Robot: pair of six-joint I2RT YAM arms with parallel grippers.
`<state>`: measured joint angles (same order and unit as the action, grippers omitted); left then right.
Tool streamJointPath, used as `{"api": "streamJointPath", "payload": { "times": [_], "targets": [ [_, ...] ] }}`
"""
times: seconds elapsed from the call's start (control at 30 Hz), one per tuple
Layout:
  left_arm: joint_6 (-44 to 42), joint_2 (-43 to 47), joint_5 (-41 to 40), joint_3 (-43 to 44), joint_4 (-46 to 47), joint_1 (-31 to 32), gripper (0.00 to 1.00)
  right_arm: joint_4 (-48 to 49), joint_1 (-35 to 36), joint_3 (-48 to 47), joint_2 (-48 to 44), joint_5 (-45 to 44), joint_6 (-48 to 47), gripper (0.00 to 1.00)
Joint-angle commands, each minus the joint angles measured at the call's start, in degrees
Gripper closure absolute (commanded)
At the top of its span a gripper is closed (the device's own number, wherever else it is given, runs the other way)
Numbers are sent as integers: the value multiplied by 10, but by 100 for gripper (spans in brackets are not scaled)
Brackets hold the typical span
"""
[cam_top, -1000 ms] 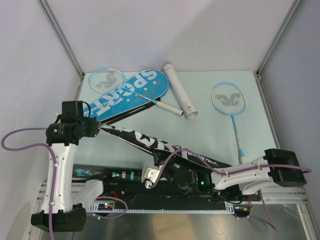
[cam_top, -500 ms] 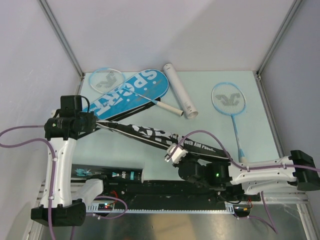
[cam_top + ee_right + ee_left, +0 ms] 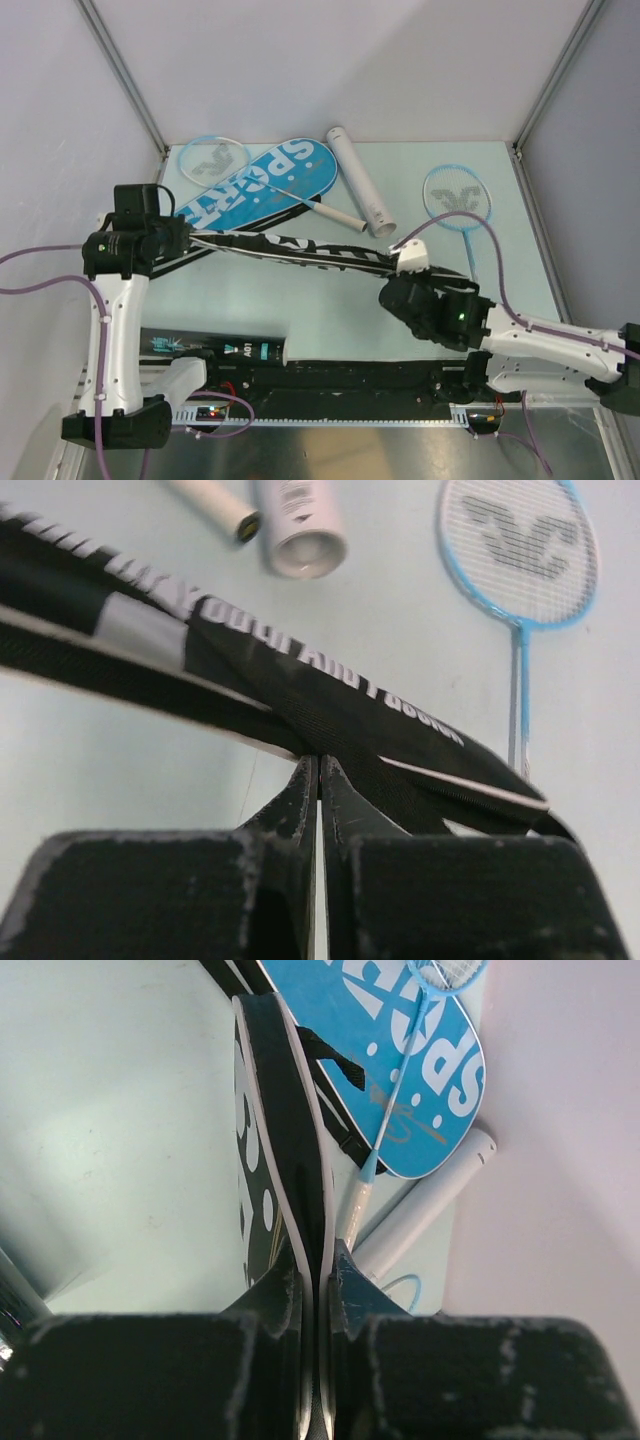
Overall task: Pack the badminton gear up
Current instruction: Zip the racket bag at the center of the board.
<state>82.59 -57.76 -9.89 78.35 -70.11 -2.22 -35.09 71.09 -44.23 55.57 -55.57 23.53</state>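
Top view: the black cover [image 3: 300,252] stretches across mid-frame, from the left gripper [image 3: 188,240] at the left to the right gripper [image 3: 402,278] right of centre. The blue cover [image 3: 255,185] lies upper left, beside the white tube [image 3: 362,182].

Left wrist view: at bottom centre, the jaws pinch the black cover's edge.

Right wrist view: at bottom centre, the jaws clamp the cover's fabric. A blue racket [image 3: 520,550] lies upper right.
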Motion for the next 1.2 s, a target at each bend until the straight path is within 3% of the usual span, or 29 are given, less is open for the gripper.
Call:
{"api": "streamJointPath", "payload": {
  "times": [0.0,0.17,0.37,0.6,0.97,1.17],
  "targets": [
    [15,7,-51,42,28,-10,100,-100,-93,-22,-41,-90,68,100],
    [9,2,-44,47,14,-16,100,-7,-193,7,-69,-47,-5,100],
    [17,-12,-47,85,-6,-30,100,121,-264,82,-84,109,-234,100],
    [47,-44,-60,161,-36,-50,100,224,-344,145,-134,171,-429,100],
    [8,-97,33,258,-75,-125,100,310,-514,194,-127,188,-434,100],
    [-9,-103,25,297,-91,-140,100,356,-577,212,-106,243,-394,100]
  ]
}}
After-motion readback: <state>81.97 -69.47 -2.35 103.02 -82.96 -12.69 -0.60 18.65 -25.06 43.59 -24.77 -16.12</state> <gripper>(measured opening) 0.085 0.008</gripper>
